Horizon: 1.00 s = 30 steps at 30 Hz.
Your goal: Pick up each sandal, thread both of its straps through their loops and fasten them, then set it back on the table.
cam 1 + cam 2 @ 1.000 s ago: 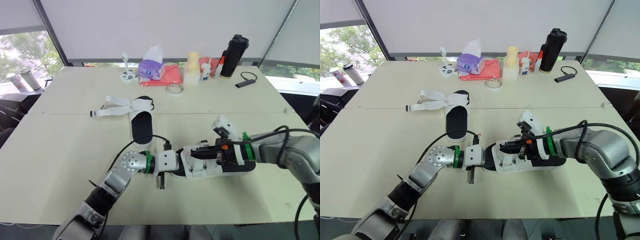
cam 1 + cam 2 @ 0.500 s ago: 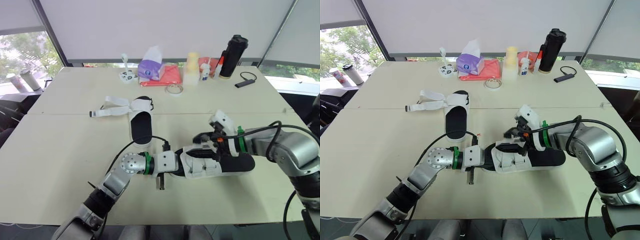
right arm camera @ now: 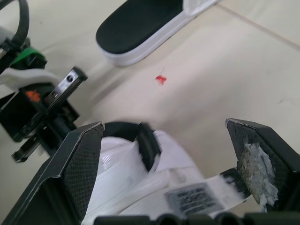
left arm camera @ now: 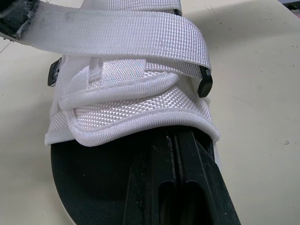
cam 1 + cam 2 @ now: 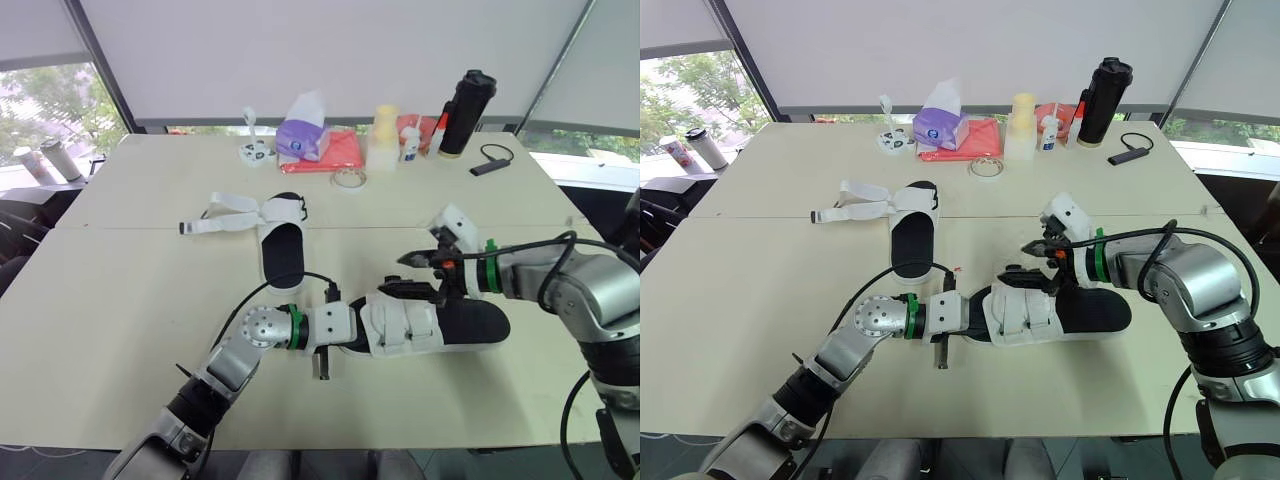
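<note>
The near sandal (image 5: 455, 325), black sole with white straps, lies on the table (image 5: 120, 300) in front of me. My left gripper (image 4: 174, 143) is shut, its fingers lying on the black footbed and pushed in under the white upper (image 4: 136, 108). A strap (image 4: 126, 37) crosses over the upper. My right gripper (image 5: 405, 273) hovers just above the sandal's straps, open wide and holding nothing. The second sandal (image 5: 281, 248) lies farther back on the left with its straps (image 5: 225, 218) spread loose on the table.
Along the far edge stand a purple tissue pack (image 5: 303, 135), a red cloth (image 5: 338, 152), a pale bottle (image 5: 385, 135), a black flask (image 5: 468, 110), a tape ring (image 5: 350, 178) and a black dongle (image 5: 492, 160). A red speck (image 3: 161, 78) lies between the sandals.
My right gripper has opened and shifted a little farther back above the near sandal's straps. The left gripper stays shut in the sandal.
</note>
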Available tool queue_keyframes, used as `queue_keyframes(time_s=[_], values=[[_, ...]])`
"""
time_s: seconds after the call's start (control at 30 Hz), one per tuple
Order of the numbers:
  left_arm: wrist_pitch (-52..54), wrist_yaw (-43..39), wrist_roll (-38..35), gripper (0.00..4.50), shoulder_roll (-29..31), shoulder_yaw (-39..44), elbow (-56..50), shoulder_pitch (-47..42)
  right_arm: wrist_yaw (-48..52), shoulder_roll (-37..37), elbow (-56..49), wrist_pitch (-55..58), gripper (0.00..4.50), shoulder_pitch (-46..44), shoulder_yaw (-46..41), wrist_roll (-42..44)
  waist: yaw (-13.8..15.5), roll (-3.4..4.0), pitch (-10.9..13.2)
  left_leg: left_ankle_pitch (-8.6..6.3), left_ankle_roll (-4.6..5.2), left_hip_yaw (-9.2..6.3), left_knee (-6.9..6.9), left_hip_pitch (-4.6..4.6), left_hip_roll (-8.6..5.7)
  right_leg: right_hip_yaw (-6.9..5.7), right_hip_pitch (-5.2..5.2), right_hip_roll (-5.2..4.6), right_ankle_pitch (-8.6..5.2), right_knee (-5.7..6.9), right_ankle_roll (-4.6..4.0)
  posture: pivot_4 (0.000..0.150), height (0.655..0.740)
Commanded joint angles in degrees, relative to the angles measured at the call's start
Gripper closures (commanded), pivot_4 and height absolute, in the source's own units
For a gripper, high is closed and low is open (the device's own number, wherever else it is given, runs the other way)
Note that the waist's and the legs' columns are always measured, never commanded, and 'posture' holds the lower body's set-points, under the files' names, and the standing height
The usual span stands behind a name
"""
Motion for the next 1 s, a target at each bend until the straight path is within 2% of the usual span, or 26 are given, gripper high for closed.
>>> queue_keyframes(time_s=[0.03, 0.07, 0.17, 0.4, 1.0], values=[[2.93, -0.47, 2.84, 4.5, 0.96, -2.6, 2.67, 1.7, 1.0, 0.03, -1.53, 1.04, 0.06, -0.3, -0.86, 0.62, 0.0, 0.0, 0.0, 0.0, 0.0, 0.0, 0.0, 0.0, 0.0, 0.0, 0.0, 0.0, 0.0, 0.0, 0.0, 0.15, 0.7296], [2.95, -0.41, 2.84, 4.5, 0.95, -2.57, 2.69, 1.73, 1.05, 0.37, -1.49, 1.32, 0.06, -0.26, -0.74, 0.62, 0.0, 0.0, 0.0, 0.0, 0.0, 0.0, 0.0, 0.0, 0.0, 0.0, 0.0, 0.0, 0.0, 0.0, 0.0, 0.15, 0.7296], [2.91, -0.37, 2.81, 4.5, 0.96, -2.53, 2.81, 1.74, 1.23, 1.15, -1.46, 1.77, 0.88, -0.57, -0.91, 0.62, 0.01, 0.0, 0.0, 0.0, 0.0, 0.0, 0.0, 0.0, -0.01, 0.0, 0.0, 0.0, 0.0, 0.01, 0.0, 0.15, 0.7296], [2.76, -0.32, 2.86, 4.5, 1.01, -2.58, 2.87, 1.85, 2.18, 1.51, -2.28, 2.87, 4.47, -1.48, -0.81, 1.04, 0.0, 0.0, 0.0, 0.0, 0.01, 0.0, 0.01, 0.01, -0.06, 0.0, 0.0, 0.0, 0.0, 0.03, 0.01, 0.15, 0.7296], [2.3, -0.81, 2.88, 4.5, 0.86, -2.78, 3.97, 1.17, 16.41, -0.55, -8.71, 1.93, 4.47, -10.34, 1.07, 6.58, 0.0, 0.01, 0.0, -0.02, -0.04, 0.0, 0.03, 0.01, -0.05, 0.0, -0.02, 0.0, 0.01, 0.06, 0.02, 0.15, 0.7296]])
